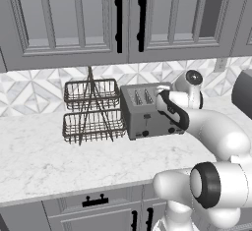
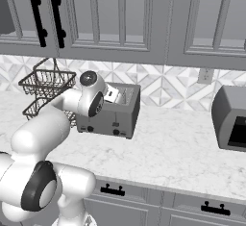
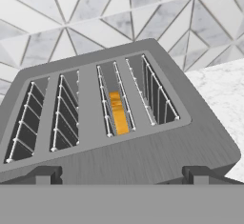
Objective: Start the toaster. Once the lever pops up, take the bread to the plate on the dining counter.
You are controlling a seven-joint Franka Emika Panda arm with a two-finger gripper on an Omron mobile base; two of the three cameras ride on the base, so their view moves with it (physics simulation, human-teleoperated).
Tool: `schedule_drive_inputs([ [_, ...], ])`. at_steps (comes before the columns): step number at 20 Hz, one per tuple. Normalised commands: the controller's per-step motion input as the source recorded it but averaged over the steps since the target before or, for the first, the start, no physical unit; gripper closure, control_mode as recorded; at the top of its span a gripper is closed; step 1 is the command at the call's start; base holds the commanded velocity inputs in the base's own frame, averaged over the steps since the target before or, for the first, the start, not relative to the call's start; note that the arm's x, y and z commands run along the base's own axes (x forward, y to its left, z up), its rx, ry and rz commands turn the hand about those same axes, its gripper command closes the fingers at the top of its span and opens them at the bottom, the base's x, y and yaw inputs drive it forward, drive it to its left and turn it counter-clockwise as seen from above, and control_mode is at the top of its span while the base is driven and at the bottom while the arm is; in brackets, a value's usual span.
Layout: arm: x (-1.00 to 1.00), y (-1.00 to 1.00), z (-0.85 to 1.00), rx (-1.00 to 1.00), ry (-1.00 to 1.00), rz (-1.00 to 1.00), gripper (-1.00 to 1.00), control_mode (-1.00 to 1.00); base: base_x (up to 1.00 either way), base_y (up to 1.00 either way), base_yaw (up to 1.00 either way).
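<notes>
Gripper [image 3: 122, 174] is held wide open, nothing gripped, above toaster [image 3: 119, 123] front edge. Bread [image 3: 117, 112] is seated in 3rd slot, toaster near counter [image 1: 34, 161] back wall. Lever prob. not pressed yet; transfer to plate is left.

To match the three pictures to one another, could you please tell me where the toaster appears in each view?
Left base view: toaster at centre, right of the wire basket rack.
Right base view: left of centre, partly behind the arm.
Hand view: seen from above, bread in one slot.
Shared landmark: the triangle-tiled backsplash.
</notes>
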Motion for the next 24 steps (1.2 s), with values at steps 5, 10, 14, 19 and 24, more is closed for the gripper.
schedule_drive_inputs([
  [5,0.0,0.0,0.0,0.0,0.0,0.0,-1.0,-1.0,0.0,0.0,0.0],
  [10,0.0,0.0,0.0,0.0,0.0,0.0,-1.0,-1.0,0.0,0.0,0.0],
  [14,0.0,0.0,0.0,0.0,0.0,0.0,-1.0,-1.0,0.0,0.0,0.0],
  [19,0.0,0.0,0.0,0.0,0.0,0.0,-1.0,-1.0,0.0,0.0,0.0],
  [24,0.0,0.0,0.0,0.0,0.0,0.0,-1.0,-1.0,0.0,0.0,0.0],
])
